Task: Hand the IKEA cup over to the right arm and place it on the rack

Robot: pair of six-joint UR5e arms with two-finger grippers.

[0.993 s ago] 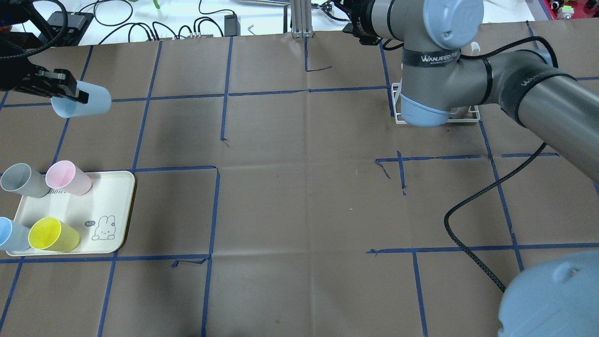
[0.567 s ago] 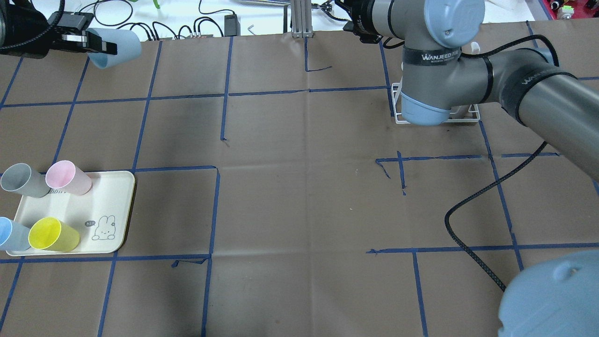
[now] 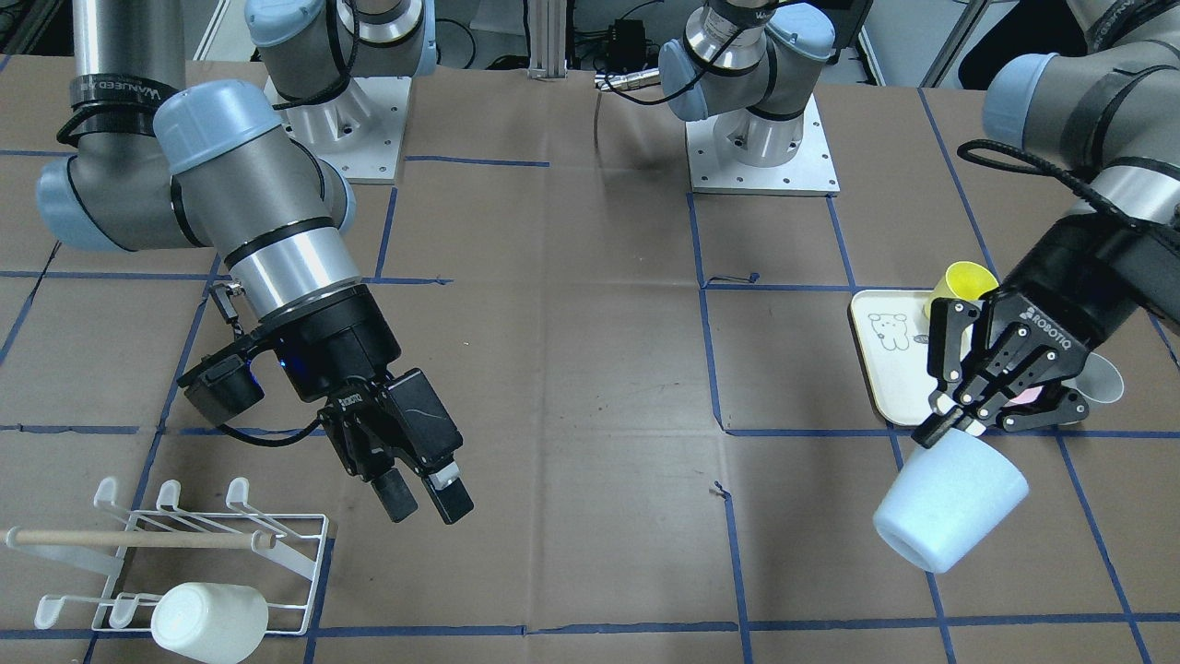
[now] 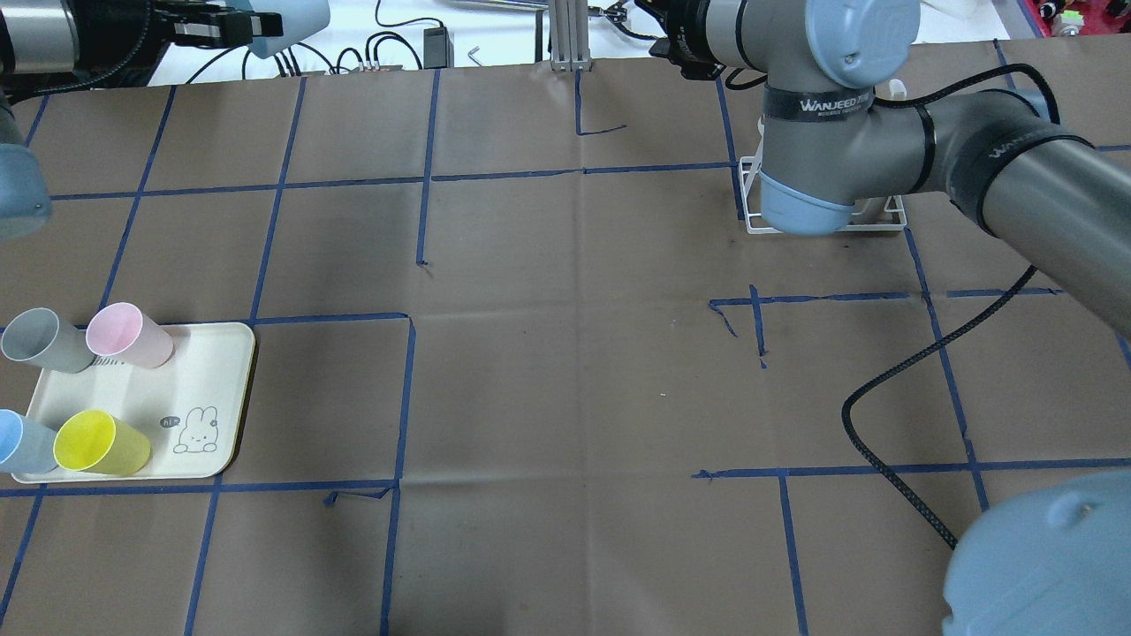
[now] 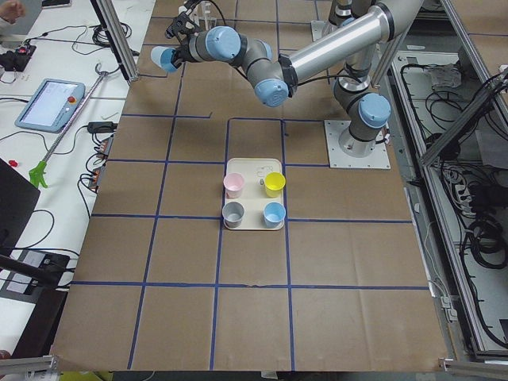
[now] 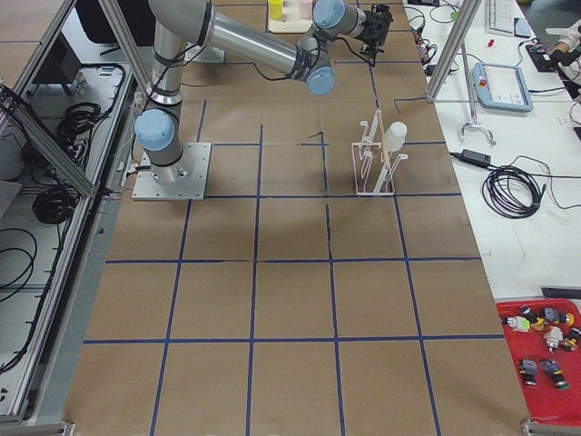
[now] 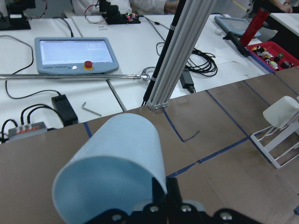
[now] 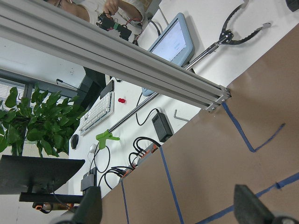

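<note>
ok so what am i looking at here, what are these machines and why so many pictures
These are a robot's left arm and right arm at a brown-papered table, each ending in a two-finger gripper. One picture looks down from behind the robot, one faces it, two look from the table's ends, two come from wrist cameras. The left gripper holds a light blue cup; the right gripper is open and empty. On the table: a white wire rack bearing one white cup, and a cream tray with a grey cup, pink cup, blue cup and yellow cup.
</note>
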